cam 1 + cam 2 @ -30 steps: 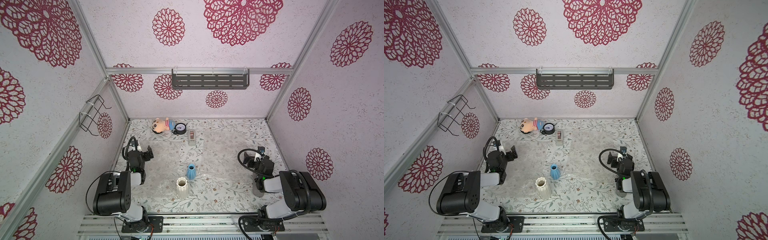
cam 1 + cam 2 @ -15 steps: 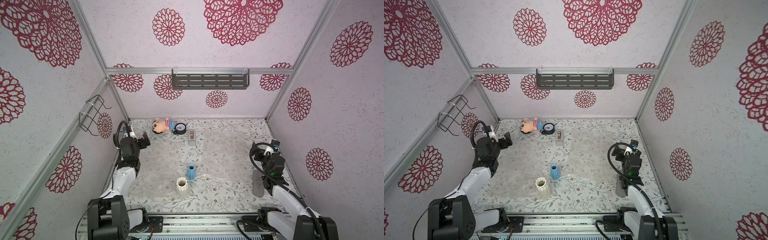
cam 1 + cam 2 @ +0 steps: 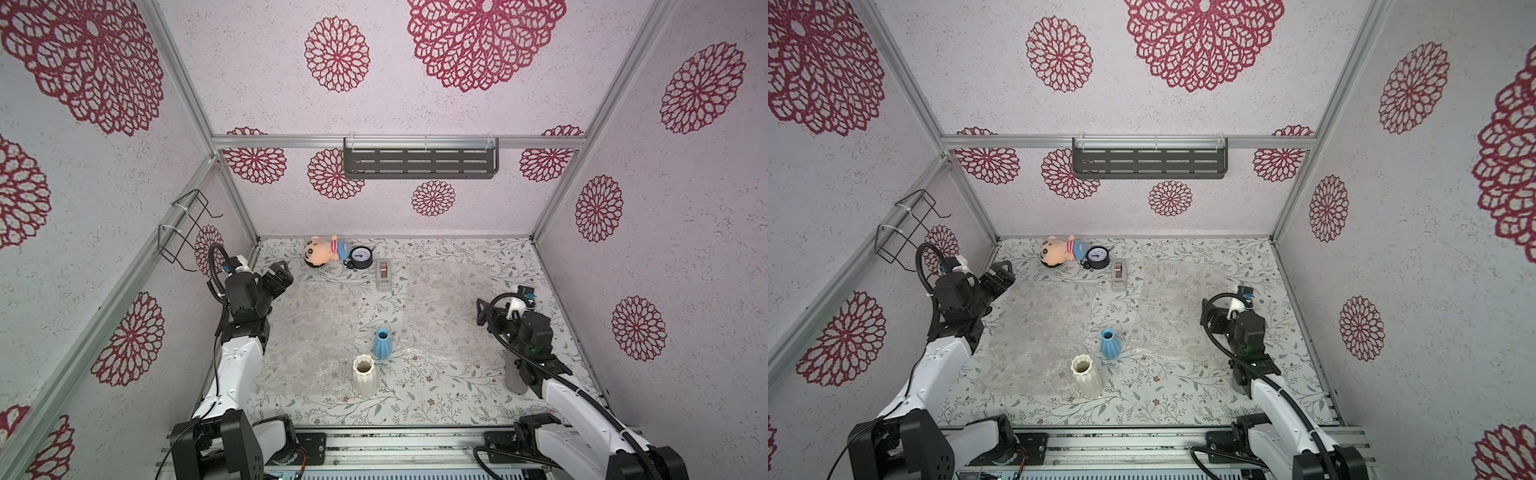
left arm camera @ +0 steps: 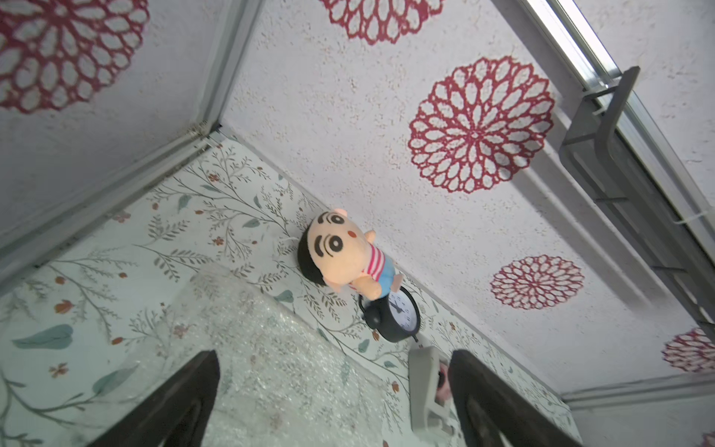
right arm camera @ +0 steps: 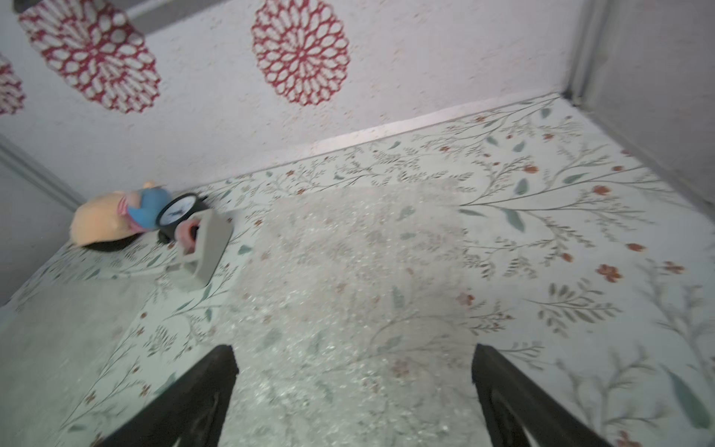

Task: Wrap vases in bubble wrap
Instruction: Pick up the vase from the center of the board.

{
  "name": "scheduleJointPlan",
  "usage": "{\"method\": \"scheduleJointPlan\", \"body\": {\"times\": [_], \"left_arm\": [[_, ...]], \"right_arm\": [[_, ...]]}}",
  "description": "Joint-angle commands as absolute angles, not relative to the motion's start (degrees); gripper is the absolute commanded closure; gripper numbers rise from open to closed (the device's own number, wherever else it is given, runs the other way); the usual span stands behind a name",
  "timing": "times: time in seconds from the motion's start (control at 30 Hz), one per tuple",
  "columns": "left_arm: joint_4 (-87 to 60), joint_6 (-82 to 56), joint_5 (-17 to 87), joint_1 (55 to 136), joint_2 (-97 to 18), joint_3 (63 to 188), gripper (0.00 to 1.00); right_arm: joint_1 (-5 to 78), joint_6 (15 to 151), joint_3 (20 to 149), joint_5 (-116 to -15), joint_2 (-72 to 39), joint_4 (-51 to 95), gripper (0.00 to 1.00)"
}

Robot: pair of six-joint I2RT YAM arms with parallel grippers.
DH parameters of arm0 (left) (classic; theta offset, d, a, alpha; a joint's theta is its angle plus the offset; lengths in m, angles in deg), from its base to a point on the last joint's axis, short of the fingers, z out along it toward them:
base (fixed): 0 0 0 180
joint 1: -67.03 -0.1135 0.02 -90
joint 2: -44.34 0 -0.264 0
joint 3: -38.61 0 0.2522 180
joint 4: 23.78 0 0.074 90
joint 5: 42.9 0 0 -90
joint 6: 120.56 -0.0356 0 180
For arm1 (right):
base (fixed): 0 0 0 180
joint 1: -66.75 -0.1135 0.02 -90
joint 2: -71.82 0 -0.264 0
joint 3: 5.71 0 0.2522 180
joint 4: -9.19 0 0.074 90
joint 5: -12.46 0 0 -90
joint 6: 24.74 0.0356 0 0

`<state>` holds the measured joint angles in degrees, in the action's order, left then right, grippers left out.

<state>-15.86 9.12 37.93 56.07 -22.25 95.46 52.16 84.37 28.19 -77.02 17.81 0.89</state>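
Your left tool hangs above the tabletop with jaws spread wide and nothing between them, over the far left corner of the left sheet of bubble wrap. It is close to the left wall, so room on that side is tight. Both sheets lie flat and neither vase is covered, so I judge that you are at the opening step.

The cream vase stands upright at the near right corner of that sheet. I cannot tell whether its base rests on the plastic. The blue vase stands upright just behind it, near the strip between the two sheets.

Your next move calls for laying one vase down on a sheet's middle, then lifting a thin edge of plastic that lies flush on the tabletop. The tape dispenser sits at the far end of the strip, clear of the vases.

The right sheet has open room all over. Your right tool, also agape and empty, hovers at its right edge, with the grey case nearer the front beside that arm.
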Motion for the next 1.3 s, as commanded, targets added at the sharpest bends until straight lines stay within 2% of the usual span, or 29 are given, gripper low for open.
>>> {"method": "scheduleJointPlan", "body": {"times": [0.0,0.23,0.43,0.73,1.27], "left_arm": [[-14.8,10.9,34.7,59.5,-18.2,94.8,0.03],[-7.9,7.6,36.5,70.1,-12.1,95.1,0.03],[-3.7,6.1,39.0,77.5,-10.5,95.5,0.03],[0.9,4.0,38.9,80.3,-9.1,95.9,0.03],[1.8,2.9,38.8,80.4,-8.7,96.1,0.03]], "right_arm": [[44.7,83.6,30.2,-75.7,15.1,-2.6,0.01],[29.1,80.6,31.5,-73.7,4.2,-13.0,0.01],[21.3,77.2,35.2,-71.7,-5.9,-21.6,0.01],[15.9,73.7,39.2,-69.5,-16.1,-27.6,0.01],[14.6,68.9,44.5,-66.5,-25.5,-28.4,0.03]]}}
